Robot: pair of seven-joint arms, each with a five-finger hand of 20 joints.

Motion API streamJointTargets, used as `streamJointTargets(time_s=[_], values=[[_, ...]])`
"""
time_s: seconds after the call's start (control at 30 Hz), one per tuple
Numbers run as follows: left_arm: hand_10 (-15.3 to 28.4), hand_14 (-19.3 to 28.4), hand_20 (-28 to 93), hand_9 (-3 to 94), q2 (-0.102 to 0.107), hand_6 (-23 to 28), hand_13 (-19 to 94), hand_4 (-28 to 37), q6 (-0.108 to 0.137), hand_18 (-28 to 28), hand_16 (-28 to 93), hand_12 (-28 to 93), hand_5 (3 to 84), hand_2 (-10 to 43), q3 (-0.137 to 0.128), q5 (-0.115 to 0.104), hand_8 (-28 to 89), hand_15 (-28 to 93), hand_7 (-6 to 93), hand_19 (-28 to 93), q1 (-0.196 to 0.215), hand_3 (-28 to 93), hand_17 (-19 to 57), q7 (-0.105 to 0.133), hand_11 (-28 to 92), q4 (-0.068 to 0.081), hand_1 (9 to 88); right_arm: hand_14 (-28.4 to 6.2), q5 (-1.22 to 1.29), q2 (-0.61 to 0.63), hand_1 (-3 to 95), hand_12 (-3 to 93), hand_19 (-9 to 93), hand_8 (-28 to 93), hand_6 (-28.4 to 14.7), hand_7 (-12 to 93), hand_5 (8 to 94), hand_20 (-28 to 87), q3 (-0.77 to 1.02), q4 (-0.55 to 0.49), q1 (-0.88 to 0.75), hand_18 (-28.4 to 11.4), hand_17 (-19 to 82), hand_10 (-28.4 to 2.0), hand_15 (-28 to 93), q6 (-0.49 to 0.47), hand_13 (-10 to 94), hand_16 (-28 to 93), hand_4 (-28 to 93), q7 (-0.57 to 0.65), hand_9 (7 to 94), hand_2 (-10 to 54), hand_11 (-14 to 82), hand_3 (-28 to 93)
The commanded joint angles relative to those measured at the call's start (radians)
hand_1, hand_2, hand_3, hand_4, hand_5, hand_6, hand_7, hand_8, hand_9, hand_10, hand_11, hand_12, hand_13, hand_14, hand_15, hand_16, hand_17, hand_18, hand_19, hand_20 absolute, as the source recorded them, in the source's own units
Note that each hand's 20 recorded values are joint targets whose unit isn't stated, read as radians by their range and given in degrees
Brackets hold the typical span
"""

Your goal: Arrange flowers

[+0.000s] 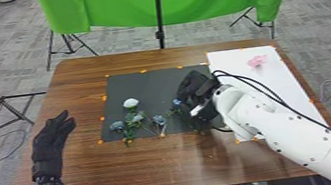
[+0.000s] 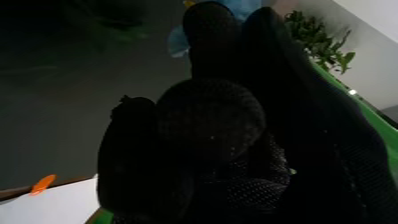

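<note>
Showing just beside the right robot hand, a blue flower, the hand's grip impossible to tell.

Head view bright, evenly lit, shadows soft; right wrist view dim, foreground nearly black (one tiny glint).

Smooth wood tbl w/ matt mat

There is room to pass over the near part of the table. Flowers block the black mat's near side; the right arm blocks the right.
</note>
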Motion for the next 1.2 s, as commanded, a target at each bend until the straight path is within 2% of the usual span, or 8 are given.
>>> streamJointTargets(time_s=[0.03, 0.27, 0.57, 0.83, 0.93, 1.0, 1.1, 1.2], values=[[13.3, 16.2, 19, 43.3, -0.003, 5.1, 32, -28.3, -0.015, 13.2, 0, 12, 45.7, 8.5, -0.001, 0.006, -6, 20, 9.6, 10, 0.008, 63, 4.0, -0.020, 18, 0.000, 20.9, -1.3, -0.005, 0.017, 60.5, 40.6, 93, 12, -1.4, 18, 77.0, 54, 0.013, 0.006, -0.009, -8.9, 68, -10.1, 55, -0.044, 93, 36, -13, 0.007, 89.1, -9.5, 13.9, 50], [13.3, 16.2, 19, 43.2, 0.000, 4.9, 31, -28.3, -0.019, 13.3, 0, 12, 45.6, 8.5, 0.000, 0.007, -6, 20, 9.7, 10, 0.003, 63, 3.9, -0.023, 18, 0.002, 21.1, -1.5, 0.009, 0.033, 57.6, 35.3, 93, 10, -1.1, 16, 74.9, 54, 0.032, 0.002, -0.012, -9.1, 68, -10.7, 55, -0.076, 93, 36, -11, 0.011, 86.9, -9.5, 20.6, 47], [13.4, 16.3, 19, 43.1, -0.003, 4.8, 31, -28.3, -0.017, 13.4, 0, 12, 45.4, 8.4, 0.002, 0.008, -6, 21, 9.7, 11, -0.001, 63, 3.5, -0.019, 17, 0.002, 21.4, -1.9, 0.023, 0.049, 46.4, 25.1, 93, 0, 0.0, 16, 70.6, 53, 0.088, -0.016, -0.015, -9.5, 67, -11.6, 54, -0.088, 93, 36, -16, 0.002, 85.4, -9.5, 28.7, 60], [13.4, 16.4, 19, 43.2, -0.005, 4.7, 31, -28.3, -0.016, 13.4, 0, 12, 45.5, 8.4, 0.003, 0.008, -6, 21, 9.8, 11, 0.001, 63, 3.5, -0.014, 18, 0.002, 21.6, -2.8, -0.117, 0.086, 44.0, 25.1, 93, -6, -0.2, 16, 70.5, 53, 0.211, 0.001, 0.015, -10.5, 66, -11.9, 55, 0.051, 92, 36, -16, 0.012, 83.7, -9.5, 28.7, 60], [13.4, 16.4, 19, 43.2, -0.007, 4.7, 31, -28.3, -0.006, 13.4, 0, 12, 45.5, 8.3, 0.002, 0.005, -6, 21, 9.9, 11, 0.006, 63, 3.5, -0.012, 18, 0.000, 21.6, -4.5, -0.393, 0.099, 42.3, 23.4, 93, -8, -0.9, 15, 67.6, 55, 0.160, 0.087, 0.075, -12.3, 62, -14.3, 56, 0.060, 88, 36, -14, 0.059, 76.8, -9.5, 23.6, 60], [13.4, 16.4, 20, 43.2, -0.005, 4.7, 31, -28.3, -0.009, 13.4, 0, 12, 45.7, 8.3, 0.003, 0.005, -6, 22, 10.1, 11, 0.004, 63, 3.4, -0.017, 18, 0.001, 21.5, -6.4, -0.534, 0.106, 40.4, 21.9, 93, -7, -1.6, 13, 59.2, 54, 0.134, 0.143, 0.108, -13.4, 58, -16.4, 58, -0.008, 82, 35, -14, 0.091, 64.1, -9.5, 16.4, 61], [13.4, 16.4, 20, 43.3, -0.005, 4.8, 31, -28.3, -0.008, 13.4, 0, 12, 45.7, 8.3, 0.004, 0.008, -6, 22, 10.1, 11, -0.001, 63, 3.4, -0.015, 18, 0.003, 21.5, -8.6, -0.576, 0.109, 38.8, 21.8, 92, -6, -1.6, 10, 49.4, 50, 0.108, 0.208, 0.140, -15.2, 52, -18.0, 59, -0.101, 75, 32, -15, 0.119, 48.5, -9.5, 8.7, 63], [13.4, 16.6, 20, 43.3, -0.006, 4.8, 31, -28.3, -0.007, 13.5, 0, 12, 45.7, 8.2, 0.005, 0.008, -6, 22, 10.1, 11, -0.004, 63, 3.3, -0.012, 18, 0.003, 21.5, -10.1, -0.647, 0.086, 38.3, 21.8, 92, -6, -1.3, 10, 45.4, 48, 0.042, 0.301, 0.187, -16.1, 50, -18.6, 59, -0.142, 72, 31, -15, 0.137, 42.6, -9.5, 5.6, 64]])
